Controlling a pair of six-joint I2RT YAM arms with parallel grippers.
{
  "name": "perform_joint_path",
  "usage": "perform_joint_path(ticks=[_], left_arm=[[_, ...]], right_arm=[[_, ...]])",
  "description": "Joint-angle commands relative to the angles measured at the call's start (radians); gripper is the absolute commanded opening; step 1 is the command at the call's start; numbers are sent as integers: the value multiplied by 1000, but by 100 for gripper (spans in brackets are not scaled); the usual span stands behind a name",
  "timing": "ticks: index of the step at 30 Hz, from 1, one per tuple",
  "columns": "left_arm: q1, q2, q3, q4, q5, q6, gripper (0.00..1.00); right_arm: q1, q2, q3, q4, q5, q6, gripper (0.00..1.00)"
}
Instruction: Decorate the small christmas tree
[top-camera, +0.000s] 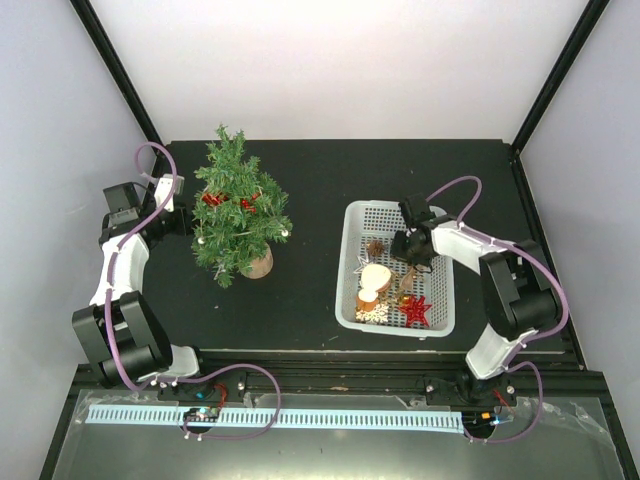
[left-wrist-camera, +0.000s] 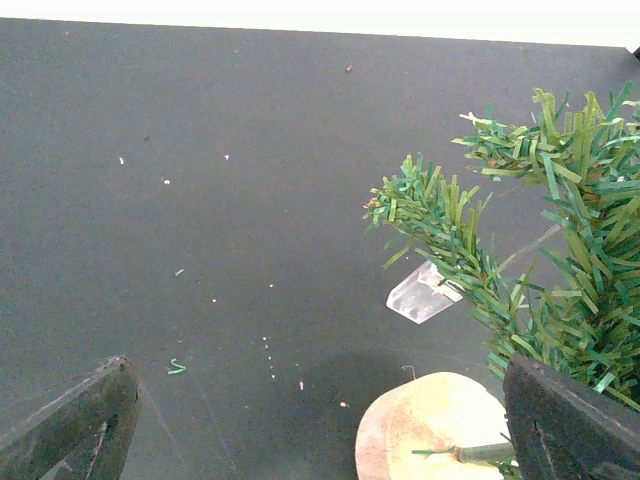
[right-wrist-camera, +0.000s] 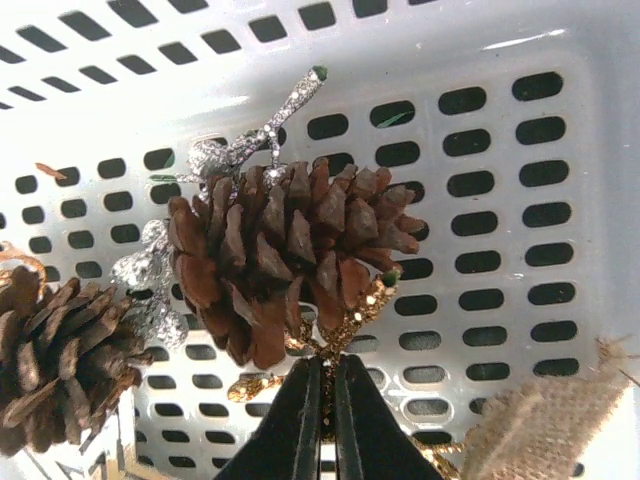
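Observation:
The small christmas tree (top-camera: 240, 215) stands on its round wooden base (top-camera: 258, 265) at the table's left, with red ornaments on its branches. My left gripper (top-camera: 185, 222) hovers just left of it, open and holding nothing. In the left wrist view, green branches (left-wrist-camera: 560, 250) and the wooden base (left-wrist-camera: 440, 430) lie by the right finger (left-wrist-camera: 570, 420). My right gripper (top-camera: 410, 262) reaches into the white basket (top-camera: 352, 215). Its jaws (right-wrist-camera: 327, 370) are shut on a gold glitter sprig (right-wrist-camera: 365, 305) just under a brown pine cone (right-wrist-camera: 290, 260).
The basket also holds wood slices (top-camera: 375, 280), a red star (top-camera: 415, 310), a white snowflake (top-camera: 372, 314), a silver sprig (right-wrist-camera: 240, 150), a second pine cone (right-wrist-camera: 60, 350) and a burlap piece (right-wrist-camera: 540, 420). A clear plastic piece (left-wrist-camera: 425, 293) lies on the table by the tree.

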Motion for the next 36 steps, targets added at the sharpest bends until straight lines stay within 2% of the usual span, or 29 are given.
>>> perform_joint_path(ticks=[1, 12, 18, 27, 36], left_arm=[[-5, 1, 2, 22, 27, -11, 99], [-4, -5, 9, 18, 27, -11, 99], [-4, -4, 8, 5, 28, 5, 99], [-1, -69, 10, -141, 27, 209, 99], [62, -153, 99, -309, -31, 430, 99]], right_arm=[[-6, -66, -15, -7, 28, -6, 3], [-3, -276, 33, -123, 78, -40, 2], [47, -382, 119, -168, 26, -63, 2], [286, -323, 432, -268, 121, -77, 2], [316, -306, 432, -243, 110, -83, 2]])
